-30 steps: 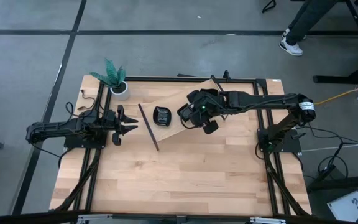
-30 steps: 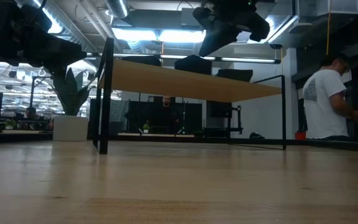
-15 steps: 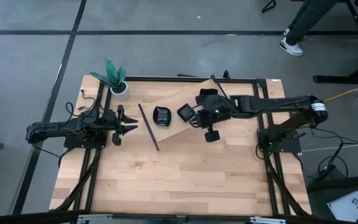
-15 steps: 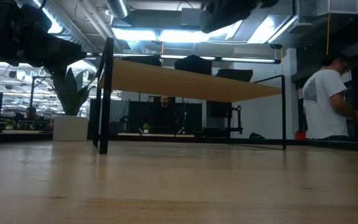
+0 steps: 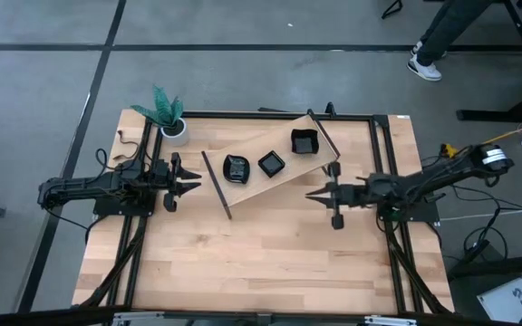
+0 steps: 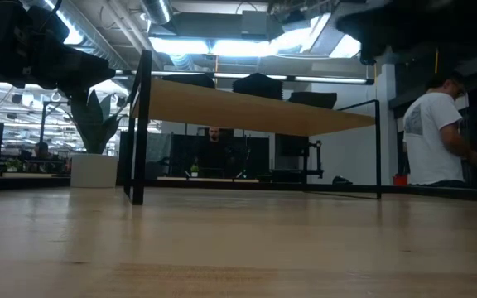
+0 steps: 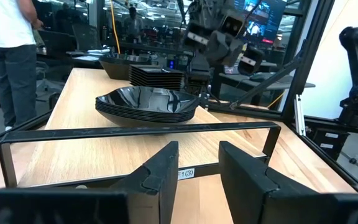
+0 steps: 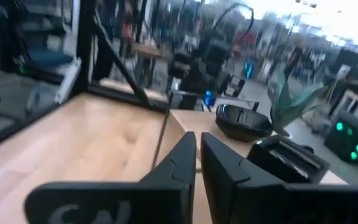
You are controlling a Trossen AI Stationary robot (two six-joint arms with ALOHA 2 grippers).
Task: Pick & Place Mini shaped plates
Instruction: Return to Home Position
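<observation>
Three stacks of glossy black mini plates stand on a raised, slanted wooden shelf (image 5: 279,186): a rounded leaf-like stack (image 5: 236,168), a square stack (image 5: 271,164) and a square stack (image 5: 304,142). The leaf-like stack also shows in the left wrist view (image 7: 146,104) and in the right wrist view (image 8: 242,123). My left gripper (image 5: 191,187) is open and empty, left of the shelf, pointing at it. My right gripper (image 5: 312,194) is shut and empty, off the shelf's near right side, pointing toward the table's left edge.
A white pot with a green plant (image 5: 172,127) stands at the far left corner. The shelf rests on a black metal frame (image 6: 139,124). A black rail (image 5: 279,115) runs along the table's far edge. A person (image 6: 433,132) stands beyond the table on the right.
My right gripper has drawn back from above the shelf toward the table's right and near edges, and its arm has folded back. The two square stacks, before covered by the arm, now show on the shelf.
</observation>
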